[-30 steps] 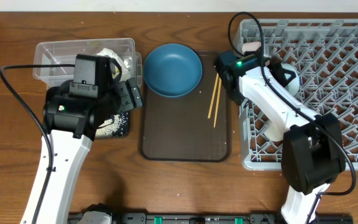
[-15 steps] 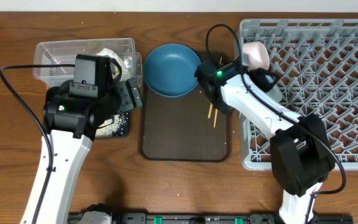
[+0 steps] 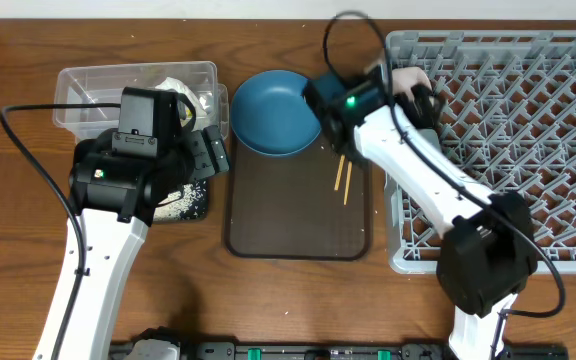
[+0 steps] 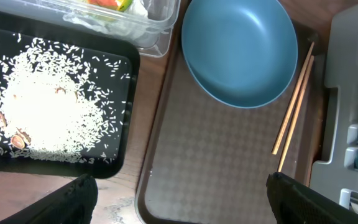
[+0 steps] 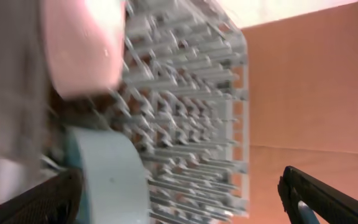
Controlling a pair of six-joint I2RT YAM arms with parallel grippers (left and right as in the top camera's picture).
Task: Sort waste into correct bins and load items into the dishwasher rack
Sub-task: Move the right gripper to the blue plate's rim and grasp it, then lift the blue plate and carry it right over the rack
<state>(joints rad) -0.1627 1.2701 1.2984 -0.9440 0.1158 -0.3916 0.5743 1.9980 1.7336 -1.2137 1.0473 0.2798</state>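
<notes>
The dark blue plate [image 3: 276, 112] [image 4: 240, 50] lies at the back of the brown tray [image 3: 298, 215], with the chopsticks [image 3: 345, 175] [image 4: 294, 106] to its right. Rice [image 4: 45, 109] covers the black bin [image 3: 196, 205]. Tissue and wrapper [image 3: 183, 92] [image 4: 107, 3] lie in the clear tub [image 3: 98, 80]. A small pale pink cup [image 3: 409, 78] [image 5: 79, 43] sits at the grey rack's [image 3: 528, 140] back-left corner, next to a pale blue bowl [image 5: 110, 180]. My right gripper [image 3: 423, 100] [image 5: 191, 199] is open beside them and holds nothing. My left gripper [image 3: 211, 152] [image 4: 182, 205] hangs open over the tray's left edge.
The rack's [image 5: 197, 93] pegs fill the right side of the table. The brown tray [image 4: 229, 162] lies between the bins and the rack. My right arm reaches across the rack's left edge and the tray's back-right corner. Bare wood lies in front of the tray.
My right gripper has opened and swung left and back to the rack's corner, and the pale pink cup now shows free there. The left arm has not moved.
</notes>
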